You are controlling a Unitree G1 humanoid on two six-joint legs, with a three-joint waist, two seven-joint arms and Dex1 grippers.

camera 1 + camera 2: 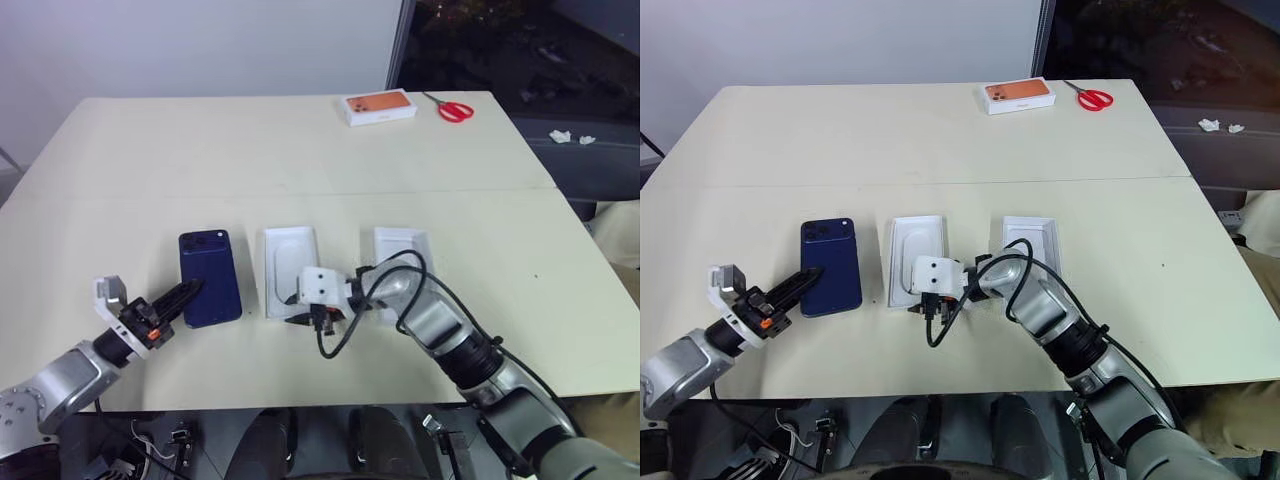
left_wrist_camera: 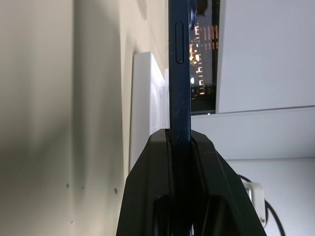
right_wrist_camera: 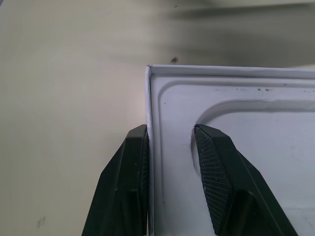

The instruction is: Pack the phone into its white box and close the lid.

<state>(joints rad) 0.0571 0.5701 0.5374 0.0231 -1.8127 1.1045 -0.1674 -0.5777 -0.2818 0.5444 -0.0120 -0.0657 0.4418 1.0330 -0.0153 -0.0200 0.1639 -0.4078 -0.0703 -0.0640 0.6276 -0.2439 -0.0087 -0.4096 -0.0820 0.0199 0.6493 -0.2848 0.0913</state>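
Clamping the phone edgewise, left gripper, right gripper straddling white insert wall, no legible writing.

Colours on the table

A dark navy phone is seen beside a plain white box; an orange phone picture is printed on another white box, and red-handled scissors are spotted nearby.

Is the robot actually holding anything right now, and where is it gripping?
Yes. The left gripper pinches the phone by its near edge. The right gripper straddles a side wall of the white tray with the rounded recess; a firm clamp cannot be told.
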